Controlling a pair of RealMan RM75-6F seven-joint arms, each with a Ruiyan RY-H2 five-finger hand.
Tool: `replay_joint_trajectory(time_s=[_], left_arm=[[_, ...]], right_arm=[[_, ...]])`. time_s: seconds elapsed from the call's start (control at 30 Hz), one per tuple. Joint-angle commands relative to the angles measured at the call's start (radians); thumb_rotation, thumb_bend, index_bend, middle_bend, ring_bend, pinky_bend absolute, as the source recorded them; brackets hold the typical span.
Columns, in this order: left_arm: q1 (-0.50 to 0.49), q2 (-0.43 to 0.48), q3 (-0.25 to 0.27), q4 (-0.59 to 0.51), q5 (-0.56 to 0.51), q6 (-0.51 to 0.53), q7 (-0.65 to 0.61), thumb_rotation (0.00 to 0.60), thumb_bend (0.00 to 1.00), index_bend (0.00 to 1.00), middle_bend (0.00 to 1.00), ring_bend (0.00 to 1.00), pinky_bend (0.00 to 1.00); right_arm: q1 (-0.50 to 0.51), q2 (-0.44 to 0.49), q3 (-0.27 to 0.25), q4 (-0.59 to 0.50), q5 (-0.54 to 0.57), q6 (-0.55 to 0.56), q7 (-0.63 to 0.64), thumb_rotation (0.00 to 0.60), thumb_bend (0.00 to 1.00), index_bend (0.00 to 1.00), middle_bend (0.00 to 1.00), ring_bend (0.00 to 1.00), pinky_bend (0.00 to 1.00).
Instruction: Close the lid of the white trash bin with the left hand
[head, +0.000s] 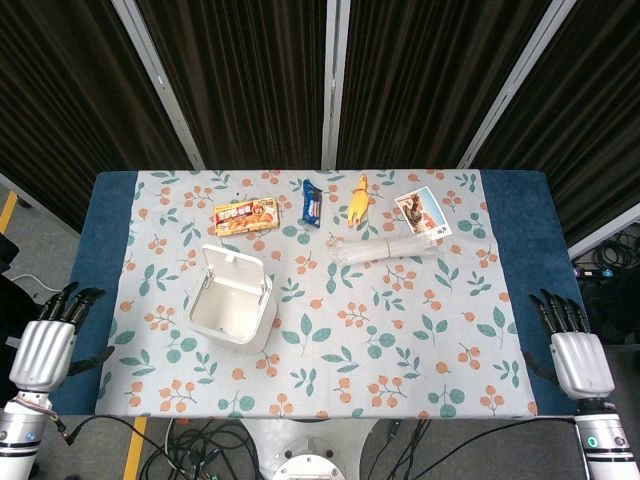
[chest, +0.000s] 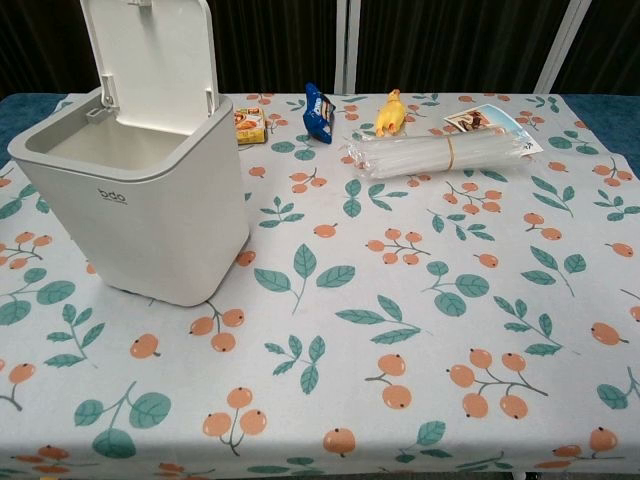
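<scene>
The white trash bin (head: 232, 309) (chest: 140, 200) stands on the left part of the table, its lid (head: 233, 265) (chest: 152, 62) raised upright at its far side, so the inside shows. My left hand (head: 48, 342) rests at the table's near left edge, well left of the bin, fingers spread and holding nothing. My right hand (head: 572, 350) sits at the near right edge, fingers apart and empty. Neither hand shows in the chest view.
At the back lie a snack box (head: 245, 216), a blue wrapped snack (head: 311, 201) (chest: 318, 108), a yellow toy chicken (head: 357, 197) (chest: 390, 112), a photo card (head: 421, 213) and a bundle of clear straws (head: 385, 250) (chest: 440, 153). A floral cloth (head: 400, 340) covers the table.
</scene>
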Motion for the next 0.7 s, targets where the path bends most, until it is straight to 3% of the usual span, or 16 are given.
replay_joint_trajectory(time_s=[0.03, 0.37, 0.7], left_arm=[[0.000, 0.003, 0.000, -0.002, 0.000, 0.001, 0.000, 0.579, 0.14, 0.18, 0.17, 0.07, 0.18], [-0.015, 0.028, -0.020, -0.013, 0.004, 0.002, -0.025, 0.578, 0.14, 0.18, 0.17, 0.07, 0.18], [-0.156, 0.178, -0.119, -0.185, 0.045, -0.084, -0.160, 0.578, 0.14, 0.19, 0.17, 0.07, 0.18]], right_arm=[[0.000, 0.001, 0.000, -0.004, -0.002, 0.001, -0.002, 0.600, 0.18, 0.00, 0.00, 0.00, 0.00], [0.002, 0.004, 0.002, -0.014, -0.002, 0.002, -0.012, 0.600, 0.18, 0.00, 0.00, 0.00, 0.00], [0.000, 0.005, 0.001, -0.007, 0.003, 0.000, -0.015, 0.600, 0.18, 0.00, 0.00, 0.00, 0.00]])
